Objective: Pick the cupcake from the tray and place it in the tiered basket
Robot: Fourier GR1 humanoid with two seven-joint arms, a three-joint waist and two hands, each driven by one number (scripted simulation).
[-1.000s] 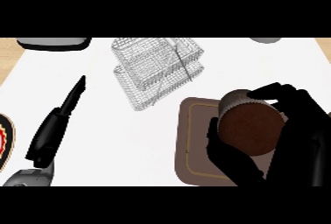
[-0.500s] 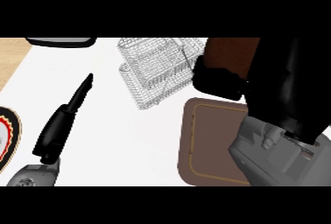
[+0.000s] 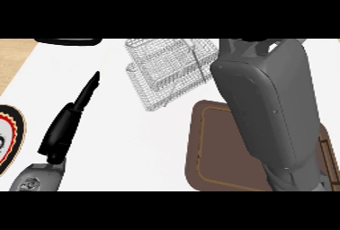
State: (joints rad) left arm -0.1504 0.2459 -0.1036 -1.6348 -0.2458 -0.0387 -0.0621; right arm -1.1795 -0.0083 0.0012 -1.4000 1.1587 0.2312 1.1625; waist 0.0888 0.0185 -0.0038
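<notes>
Right forearm [image 3: 266, 108] hides the cupcake, perhaps over wire basket [image 3: 166, 72].

No legible text or labels

White counter [image 3: 146, 148] carrying a wire tiered basket [image 3: 166, 72] beyond the left hand [image 3: 69, 123], a brown tray [image 3: 219, 148] to its right.

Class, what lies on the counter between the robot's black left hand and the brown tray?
Head view: between left hand and brown rectangular tray lies only bare white counter.
</notes>
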